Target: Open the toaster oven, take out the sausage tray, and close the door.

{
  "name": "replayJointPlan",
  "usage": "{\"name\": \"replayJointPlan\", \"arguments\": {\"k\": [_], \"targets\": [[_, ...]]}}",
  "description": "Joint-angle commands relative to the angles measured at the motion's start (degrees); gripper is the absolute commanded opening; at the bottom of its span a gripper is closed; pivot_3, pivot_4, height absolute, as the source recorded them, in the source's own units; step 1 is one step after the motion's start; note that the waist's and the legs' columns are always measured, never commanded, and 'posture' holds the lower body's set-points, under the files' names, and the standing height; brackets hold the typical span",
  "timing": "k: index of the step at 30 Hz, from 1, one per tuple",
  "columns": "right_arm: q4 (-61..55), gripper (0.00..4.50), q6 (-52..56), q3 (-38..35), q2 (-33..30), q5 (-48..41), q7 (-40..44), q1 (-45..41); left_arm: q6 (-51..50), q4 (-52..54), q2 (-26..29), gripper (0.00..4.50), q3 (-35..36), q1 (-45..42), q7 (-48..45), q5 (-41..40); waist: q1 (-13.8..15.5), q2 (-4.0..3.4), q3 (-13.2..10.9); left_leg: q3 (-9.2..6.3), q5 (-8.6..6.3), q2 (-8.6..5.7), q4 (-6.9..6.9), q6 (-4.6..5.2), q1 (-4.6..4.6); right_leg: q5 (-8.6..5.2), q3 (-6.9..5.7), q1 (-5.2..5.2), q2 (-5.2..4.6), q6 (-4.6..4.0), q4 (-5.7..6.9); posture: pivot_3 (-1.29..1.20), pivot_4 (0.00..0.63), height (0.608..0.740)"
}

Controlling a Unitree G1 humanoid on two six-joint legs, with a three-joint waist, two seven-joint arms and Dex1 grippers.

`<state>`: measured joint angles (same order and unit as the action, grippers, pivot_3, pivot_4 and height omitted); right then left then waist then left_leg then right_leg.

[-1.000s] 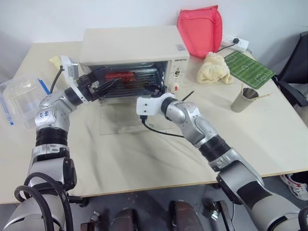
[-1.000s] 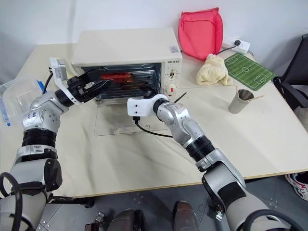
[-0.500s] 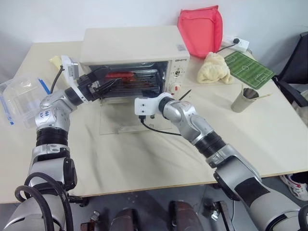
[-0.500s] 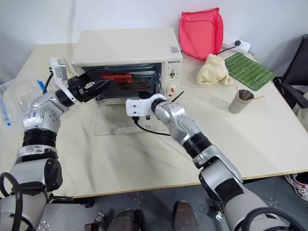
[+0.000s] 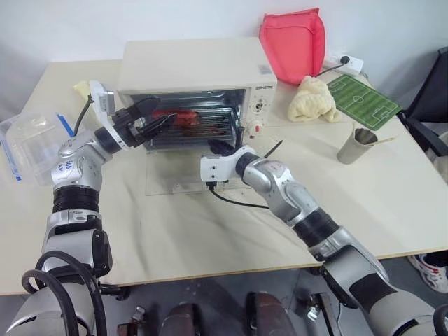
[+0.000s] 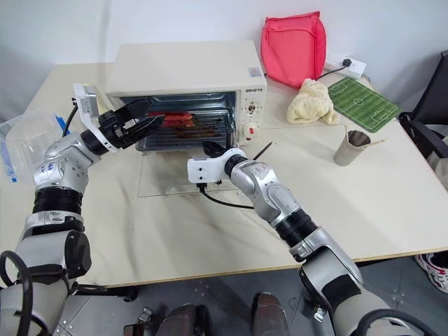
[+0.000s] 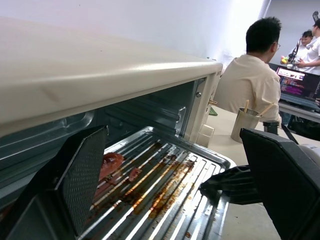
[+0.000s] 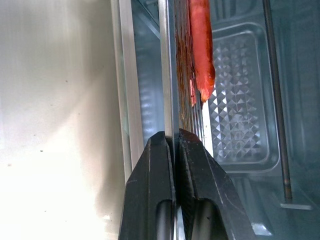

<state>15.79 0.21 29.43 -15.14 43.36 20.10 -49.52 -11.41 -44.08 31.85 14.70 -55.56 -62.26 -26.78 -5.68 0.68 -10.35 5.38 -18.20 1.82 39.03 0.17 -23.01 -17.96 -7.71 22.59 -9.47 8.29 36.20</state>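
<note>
Item: sausage tray, silver, ribbed, grease-stained, pieces of red sausage on it. I find it inside the open toaster oven, upper centre of the head views, its front rim at the mouth.

Item: right gripper. I read its two black fingers clenched on the tray's thin front rim, seen edge-on in the right wrist view. In the head views it sits centre frame, just before the oven mouth, pointing into it. The tray lies straight ahead of these jaws, its long axis across the opening, side to side in the head views, so I judge the pull must come straight back toward me over the lowered door.

Item: left gripper. Fingers spread wide, grasping nothing, held at the left end of the oven mouth, near the tray's left side but not touching it. The right arm is the one already on the tray.

Item: door, glass, lying flat on the table in front of the oven.

Surface: pale beige table, also carrying a clear plastic box at far left, a red bag, a crumpled cloth, a green pitch mat and a cup with sticks at upper right.

Room: white wall behind; the left wrist view shows people seated beyond the table
</note>
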Motion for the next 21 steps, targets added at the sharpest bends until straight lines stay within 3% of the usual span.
{"name": "replayJointPlan", "arguments": {"k": [1, 12, 17, 21], "targets": [[-6.29, 0.01, -0.43, -1.57, -0.73, -0.39, 0.34, 0.65, -0.45, 0.37, 1.44, 4.5, 1.55, -0.72, 0.21, -0.47, 0.07, 0.0, 0.0, 0.0, 0.0, 0.0, 0.0, 0.0, 0.0, 0.0, 0.0, 0.0, 0.0, 0.0, 0.01, 0.0, 0.15, 0.74], [-15.2, 0.01, -0.42, -3.2, -3.34, -1.19, 3.55, 6.27, -11.95, 9.71, 5.24, 4.5, 1.95, 5.64, -2.89, -3.49, 0.94, 0.0, 0.0, 0.03, 0.0, 0.01, 0.01, 0.0, -0.01, 0.0, 0.02, 0.01, 0.0, 0.0, -0.02, 0.0, 0.15, 0.74], [-18.13, 0.01, -2.89, -3.74, -5.41, -1.15, 3.43, 8.84, -26.42, 17.07, 9.35, 4.5, 2.53, 10.0, -0.01, -6.17, 1.03, 0.0, 0.0, -0.01, 0.0, 0.01, 0.08, 0.0, -0.05, 0.0, 0.03, 0.01, 0.0, 0.0, -0.02, 0.0, 0.15, 0.74], [-20.14, 0.01, -4.56, -4.25, -7.06, -1.44, 3.76, 10.74, -32.44, 21.52, 10.11, 4.5, 4.92, 12.73, 3.28, -8.7, 1.16, 0.01, 0.0, -0.04, 0.0, 0.01, 0.07, 0.0, -0.04, 0.0, 0.05, 0.01, 0.0, 0.0, -0.02, 0.0, 0.15, 0.74]]}}
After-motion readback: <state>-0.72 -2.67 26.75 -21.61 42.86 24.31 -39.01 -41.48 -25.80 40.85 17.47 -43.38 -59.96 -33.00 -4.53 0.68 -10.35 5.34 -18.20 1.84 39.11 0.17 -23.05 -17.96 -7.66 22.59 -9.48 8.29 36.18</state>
